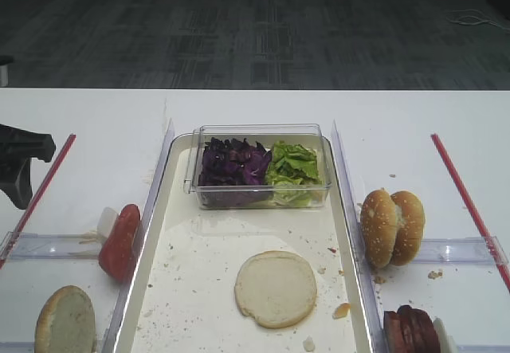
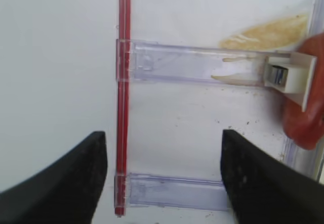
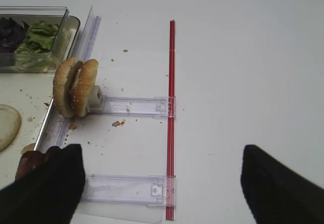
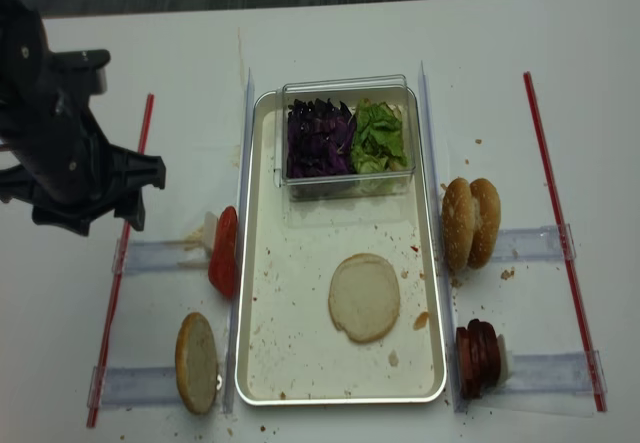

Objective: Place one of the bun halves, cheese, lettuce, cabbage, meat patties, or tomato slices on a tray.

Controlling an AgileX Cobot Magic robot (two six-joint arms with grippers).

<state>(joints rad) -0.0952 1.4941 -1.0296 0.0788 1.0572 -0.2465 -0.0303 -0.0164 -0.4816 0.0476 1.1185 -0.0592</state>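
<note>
My left claw (image 2: 163,176) hangs with its jaws wide apart and nothing between them, over the white counter (image 1: 88,122) at the left of the high view, just above a red strip (image 2: 123,82) and a clear plastic rail (image 2: 172,68). My right claw (image 3: 159,183) is likewise spread and holds nothing, its dark fingers (image 3: 48,191) at the bottom corners of its own view. The long cream tray (image 4: 262,263) runs down the middle of the frame, its surface strewn with crumbs. Flat on it, in the lower middle, lies the plain bun half (image 4: 365,297), pale cut face up, apart from both claws. At the tray's upper end sits a clear plastic box (image 4: 345,85) holding purple cabbage (image 4: 318,139) on the left and green lettuce (image 4: 380,137) on the right, the two piles touching. Outside the tray, on the right of the frame, two sesame bun halves (image 4: 470,221) stand on edge against each other, and the dark meat patties (image 4: 477,357) stand stacked on edge below them. Left of the tray stand red tomato slices (image 4: 224,251), and lower left another plain bun half (image 4: 197,362).
</note>
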